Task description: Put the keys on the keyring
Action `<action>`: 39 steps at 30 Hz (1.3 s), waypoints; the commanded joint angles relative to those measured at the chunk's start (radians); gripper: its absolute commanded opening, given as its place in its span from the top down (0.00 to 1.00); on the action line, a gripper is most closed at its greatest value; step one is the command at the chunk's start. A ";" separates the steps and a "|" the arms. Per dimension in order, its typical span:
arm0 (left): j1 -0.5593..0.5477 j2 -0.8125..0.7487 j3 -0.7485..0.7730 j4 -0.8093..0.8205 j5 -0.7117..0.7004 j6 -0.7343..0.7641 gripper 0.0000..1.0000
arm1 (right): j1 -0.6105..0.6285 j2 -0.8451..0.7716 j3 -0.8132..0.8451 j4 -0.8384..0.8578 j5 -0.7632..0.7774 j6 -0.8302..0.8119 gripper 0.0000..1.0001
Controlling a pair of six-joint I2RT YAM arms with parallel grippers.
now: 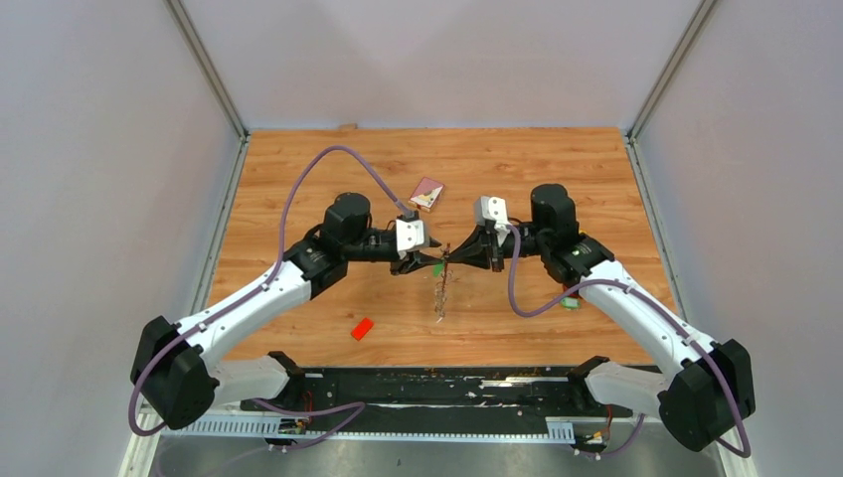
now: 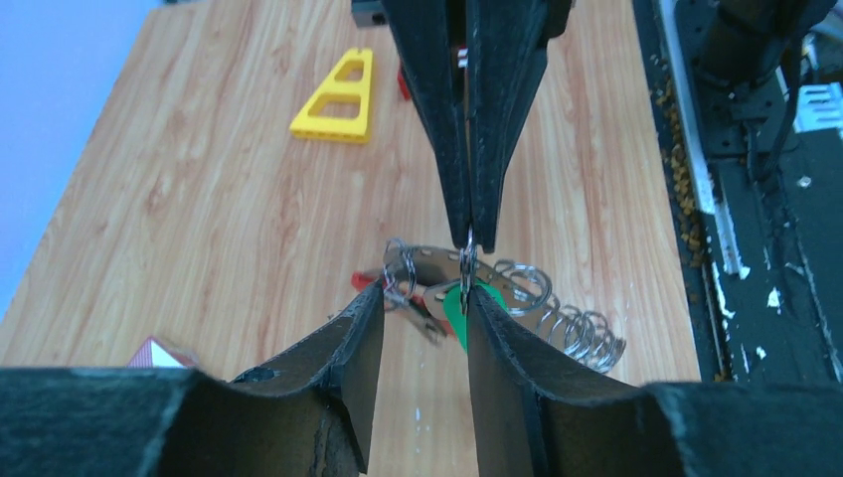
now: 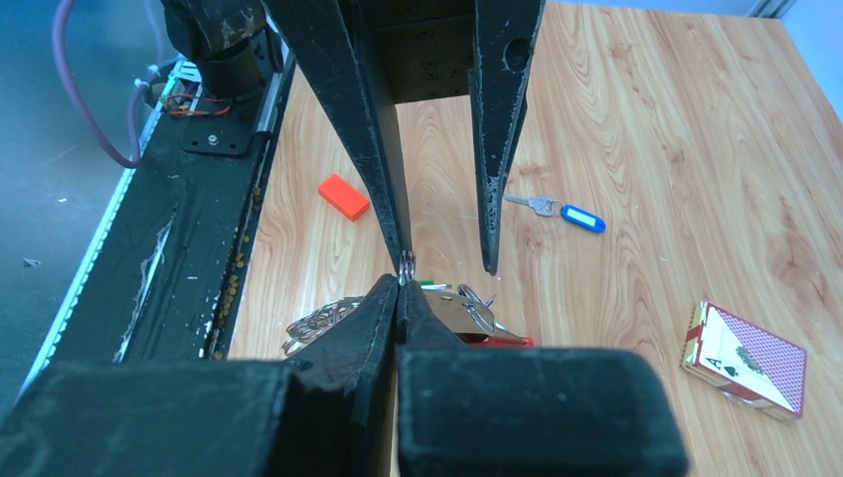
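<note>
The keyring [image 1: 441,290] hangs between both grippers over the middle of the table. Its brown plate [image 2: 429,266], red strap [image 3: 497,341] and metal coil [image 2: 567,320] dangle below. My right gripper [image 3: 403,283] is shut on a small steel ring [image 3: 406,264] at the top of the bunch. My left gripper [image 2: 425,298] faces it, open. A key's green tag [image 2: 457,310] hangs below the tip of one of its fingers [image 2: 507,348]. A blue-tagged key [image 3: 569,215] lies flat on the wood beyond. In the top view the right gripper [image 1: 465,258] and left gripper [image 1: 423,261] nearly meet.
An orange-red block [image 1: 362,328] lies near the front edge. A card deck [image 1: 427,193] sits behind the grippers. A yellow triangular frame [image 2: 338,91] lies on the wood past the right gripper. The black base rail [image 1: 427,388] runs along the near edge.
</note>
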 commanded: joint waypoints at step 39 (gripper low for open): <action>0.000 0.021 0.083 -0.077 0.071 0.011 1.00 | -0.042 -0.037 0.006 0.042 0.005 -0.041 0.90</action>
